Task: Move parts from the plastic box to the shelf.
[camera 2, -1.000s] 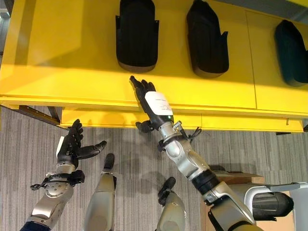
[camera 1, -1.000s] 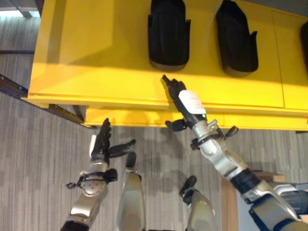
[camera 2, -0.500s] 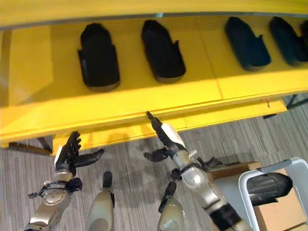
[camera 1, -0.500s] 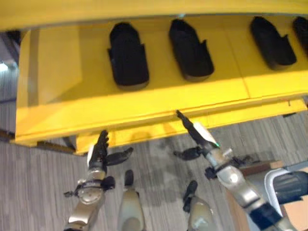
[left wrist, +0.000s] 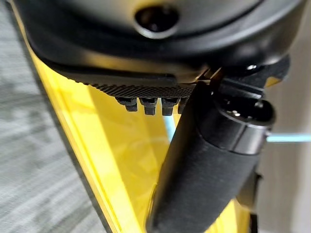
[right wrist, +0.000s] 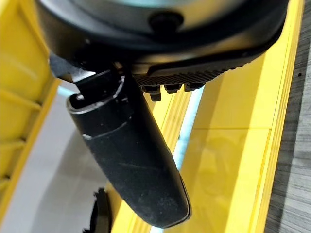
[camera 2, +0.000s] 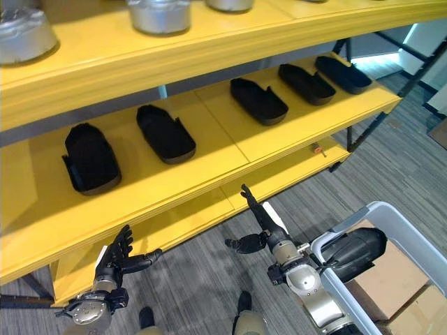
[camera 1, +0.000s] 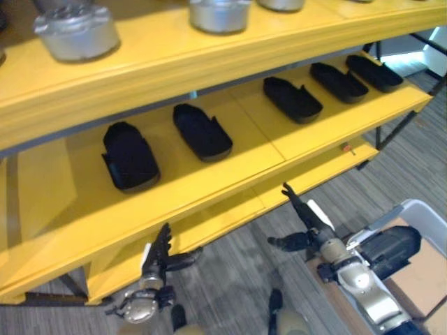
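Observation:
Several black parts lie in a row on the yellow shelf's (camera 1: 209,183) middle level, among them one at the left (camera 1: 130,155) and one near the middle (camera 1: 202,131). At the lower right stands the pale plastic box (camera 1: 427,209) with a black part (camera 1: 391,248) in it. My right hand (camera 1: 307,220) is open and empty in front of the shelf's lower level, beside the box, its fingers straight. My left hand (camera 1: 159,252) is low at the left, open and empty too. The right thumb (right wrist: 131,160) and left thumb (left wrist: 204,170) stand free before yellow shelf boards.
Silver metal pots (camera 1: 75,31) stand on the shelf's top level. A small red-tipped thing (camera 1: 345,147) lies on the lower level. Brown cardboard (camera 2: 391,276) lies under the plastic box. Dark shelf legs (camera 1: 391,132) stand at the right on grey carpet.
The camera has tilted up and turned right, bringing in the shelf's top level and the plastic box. My right hand has come back from the shelf's front edge. Both hands stay open.

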You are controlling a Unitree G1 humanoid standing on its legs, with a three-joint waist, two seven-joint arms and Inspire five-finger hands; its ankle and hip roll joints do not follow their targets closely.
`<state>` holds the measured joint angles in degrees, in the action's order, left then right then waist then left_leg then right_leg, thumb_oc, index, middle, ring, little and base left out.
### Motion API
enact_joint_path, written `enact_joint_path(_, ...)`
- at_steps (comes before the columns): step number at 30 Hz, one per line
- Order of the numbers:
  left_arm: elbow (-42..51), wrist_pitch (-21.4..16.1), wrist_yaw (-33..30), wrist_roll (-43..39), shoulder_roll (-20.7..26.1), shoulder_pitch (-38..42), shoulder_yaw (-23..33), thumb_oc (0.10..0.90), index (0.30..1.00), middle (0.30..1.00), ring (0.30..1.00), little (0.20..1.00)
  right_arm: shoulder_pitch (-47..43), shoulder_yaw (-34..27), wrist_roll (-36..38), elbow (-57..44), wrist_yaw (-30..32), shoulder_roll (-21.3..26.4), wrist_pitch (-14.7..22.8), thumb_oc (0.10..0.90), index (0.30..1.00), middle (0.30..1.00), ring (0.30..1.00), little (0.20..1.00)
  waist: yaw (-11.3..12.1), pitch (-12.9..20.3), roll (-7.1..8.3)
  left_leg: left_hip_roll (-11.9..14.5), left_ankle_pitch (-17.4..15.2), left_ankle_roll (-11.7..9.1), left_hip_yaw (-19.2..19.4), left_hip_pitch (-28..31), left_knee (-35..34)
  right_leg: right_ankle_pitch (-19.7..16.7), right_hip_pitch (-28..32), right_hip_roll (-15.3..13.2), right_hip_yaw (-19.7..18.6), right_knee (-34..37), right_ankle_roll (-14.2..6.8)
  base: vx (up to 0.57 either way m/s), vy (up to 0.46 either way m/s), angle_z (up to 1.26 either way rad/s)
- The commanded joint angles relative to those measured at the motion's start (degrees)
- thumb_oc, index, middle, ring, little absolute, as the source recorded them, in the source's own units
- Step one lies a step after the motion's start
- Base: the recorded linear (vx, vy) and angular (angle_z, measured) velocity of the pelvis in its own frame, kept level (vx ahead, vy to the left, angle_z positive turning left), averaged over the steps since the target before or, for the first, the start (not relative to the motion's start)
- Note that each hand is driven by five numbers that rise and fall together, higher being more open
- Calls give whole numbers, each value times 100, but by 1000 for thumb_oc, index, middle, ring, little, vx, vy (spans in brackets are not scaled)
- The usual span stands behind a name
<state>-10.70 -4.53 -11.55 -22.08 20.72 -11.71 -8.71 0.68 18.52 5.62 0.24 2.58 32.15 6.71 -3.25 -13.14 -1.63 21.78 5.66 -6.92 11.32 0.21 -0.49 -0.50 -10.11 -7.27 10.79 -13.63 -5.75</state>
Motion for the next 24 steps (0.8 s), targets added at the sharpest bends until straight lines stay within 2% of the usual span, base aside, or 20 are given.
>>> enact_joint_path(1,358,-644,134,82,-3,362,-21,900,1000,1000,1000,1000,-335,-169,393,-614,120,-142,707,900,1000,1000,1000,1000,92,255,178,136,1406,-117,-207,-302,-224,282,432,415,-121,376,246,-20,-220,-29)
enact_joint_path(3,323,-637,164,87,-20,393,-57,900,1000,1000,1000,1000,-308,-210,467,-616,159,-138,743,900,1000,1000,1000,1000,82,226,168,166,1598,-140,-108,-435,193,264,647,468,-23,599,365,-7,-233,-23)
enact_joint_path(4,307,-637,190,92,-23,408,-70,900,1000,1000,1000,1000,-295,-217,438,-632,171,-124,741,900,1000,1000,1000,1000,64,244,187,96,1535,-192,-44,-468,333,317,765,472,-19,717,384,-26,-157,4)
enact_joint_path(5,307,-640,191,93,-21,410,-68,900,1000,1000,1000,1000,-293,-218,435,-639,173,-126,741,900,1000,1000,1000,1000,68,226,182,119,1572,-118,10,-525,381,236,751,482,22,757,418,-15,-141,24)
enact_joint_path(7,294,-640,172,95,-64,417,-62,900,1000,1000,1000,1000,-224,-248,371,-648,165,-135,688,900,1000,1000,1000,1000,143,246,202,-540,1239,51,-433,-658,522,124,981,453,-15,1118,412,11,-70,20)
enact_joint_path(11,375,-652,177,176,-107,357,-101,900,1000,1000,1000,1000,-59,-349,355,-663,85,-193,684,900,1000,1000,1000,1000,196,324,299,-1606,519,370,-850,-738,331,-122,1120,453,-107,1463,325,80,-42,-8)
enact_joint_path(14,439,-666,175,207,-162,320,-107,900,1000,1000,1000,1000,-25,-319,519,-557,6,-305,708,900,1000,1000,1000,1000,317,329,290,-2507,381,505,-1704,-948,236,-270,1110,610,-354,1570,271,68,-33,-25)
enact_joint_path(16,474,-699,220,245,-161,295,-105,900,1000,1000,1000,1000,-100,-253,450,-501,-51,-315,720,900,1000,1000,1000,1000,390,304,250,-2882,360,553,-2206,-959,225,-322,1083,763,-628,1586,274,31,-22,-104)
enact_joint_path(17,474,-699,220,245,-161,295,-105,900,1000,1000,1000,1000,-101,-253,450,-501,-51,-315,720,900,1000,1000,1000,1000,392,300,251,-2882,359,553,-2205,-955,225,-322,1086,763,-630,1587,273,29,23,-146)
enact_joint_path(18,561,-706,267,248,-134,290,-116,900,1000,1000,1000,1000,-144,-234,503,-451,-121,-351,722,900,1000,1000,1000,1000,415,302,246,-3115,307,631,-2530,-960,308,-318,1050,860,-883,1563,270,27,44,-127)
enact_joint_path(20,581,-721,330,161,-126,225,-119,900,1000,1000,1000,1000,-160,-195,609,-394,-217,-399,709,900,1000,1000,1000,1000,426,369,240,-3067,189,777,-2566,-767,193,-272,1009,948,-1109,1492,263,46,51,-63)
enact_joint_path(24,584,-722,341,151,-53,182,-141,900,1000,1000,1000,1000,-116,-198,764,-436,-247,-482,645,900,1000,1000,1000,1000,357,438,291,-2912,179,882,-2217,-523,-122,-273,1024,924,-1321,1467,216,107,100,-88)
